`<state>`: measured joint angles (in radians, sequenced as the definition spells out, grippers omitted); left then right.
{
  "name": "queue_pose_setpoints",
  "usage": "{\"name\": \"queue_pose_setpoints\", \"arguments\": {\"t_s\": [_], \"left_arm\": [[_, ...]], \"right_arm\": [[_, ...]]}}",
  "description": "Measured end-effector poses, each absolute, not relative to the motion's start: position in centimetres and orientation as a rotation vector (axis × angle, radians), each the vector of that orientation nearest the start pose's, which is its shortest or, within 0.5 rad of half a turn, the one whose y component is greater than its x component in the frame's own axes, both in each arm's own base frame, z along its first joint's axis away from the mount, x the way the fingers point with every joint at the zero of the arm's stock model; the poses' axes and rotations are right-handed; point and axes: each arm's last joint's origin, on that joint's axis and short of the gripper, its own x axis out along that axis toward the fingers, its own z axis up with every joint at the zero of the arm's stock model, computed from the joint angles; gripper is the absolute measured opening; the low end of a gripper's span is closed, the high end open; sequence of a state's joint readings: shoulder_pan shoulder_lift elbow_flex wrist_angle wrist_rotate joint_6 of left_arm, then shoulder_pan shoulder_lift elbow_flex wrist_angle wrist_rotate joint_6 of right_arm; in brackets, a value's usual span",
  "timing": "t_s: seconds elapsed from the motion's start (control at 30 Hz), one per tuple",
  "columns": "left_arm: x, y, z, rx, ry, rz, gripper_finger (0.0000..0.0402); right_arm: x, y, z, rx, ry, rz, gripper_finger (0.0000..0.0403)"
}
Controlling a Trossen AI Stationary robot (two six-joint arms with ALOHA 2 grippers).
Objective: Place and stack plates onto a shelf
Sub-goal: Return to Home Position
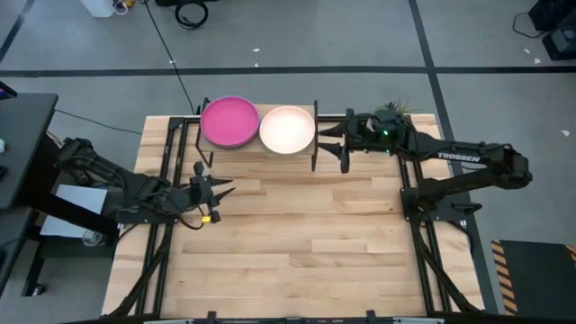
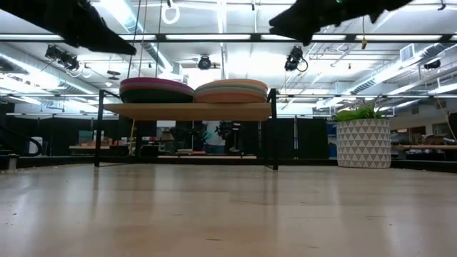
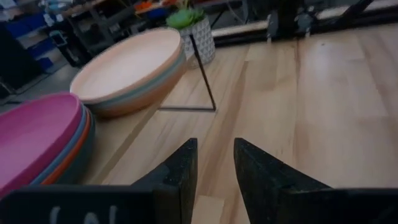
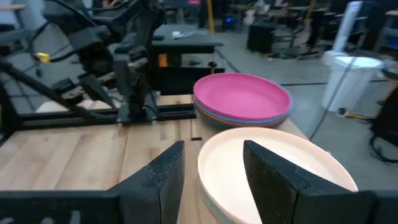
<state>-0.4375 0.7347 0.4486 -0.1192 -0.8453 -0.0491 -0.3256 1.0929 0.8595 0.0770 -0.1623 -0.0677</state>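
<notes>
On the tabletop (image 1: 315, 243), at its far edge, the shelf (image 2: 189, 111) bears a magenta-topped stack (image 1: 229, 123) and a cream-topped stack (image 1: 287, 130); stacking looks done. Both the left gripper (image 3: 216, 149) and right gripper (image 4: 214, 152) hover empty, fingers parted.

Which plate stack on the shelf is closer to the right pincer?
The cream-topped stack, at the right end of the shelf beside the right pincer; the magenta-topped stack sits farther left.
</notes>
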Motion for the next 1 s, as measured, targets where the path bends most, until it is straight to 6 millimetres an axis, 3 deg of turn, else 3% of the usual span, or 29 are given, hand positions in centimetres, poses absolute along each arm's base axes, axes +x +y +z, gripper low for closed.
{"name": "queue_pose_setpoints", "arguments": {"t_s": [0.23, 0.5, 0.63, 0.83, 1.0], "left_arm": [[13.5, -5.7, 24.5, 0.181, 0.237, 0.371, 0.0111], [13.5, -6.3, 24.8, 0.154, 0.217, 0.224, 0.0111], [14.1, -6.2, 25.9, 0.173, 0.13, 0.081, 0.0111], [15.0, -4.5, 26.8, 0.241, 0.06, 0.077, 0.0111], [15.5, -2.9, 25.1, 0.209, 0.06, 0.047, 0.0111]], "right_arm": [[20.5, -6.1, 29.2, -0.037, 0.101, -0.257, 0.017], [17.6, -4.7, 26.6, -0.037, 0.044, -0.098, 0.017], [16.6, -4.3, 25.9, -0.044, 0.011, -0.041, 0.017], [15.3, -3.8, 25.8, -0.069, -0.077, -0.032, 0.017], [14.3, -3.5, 25.0, -0.074, -0.095, -0.032, 0.017]]}}
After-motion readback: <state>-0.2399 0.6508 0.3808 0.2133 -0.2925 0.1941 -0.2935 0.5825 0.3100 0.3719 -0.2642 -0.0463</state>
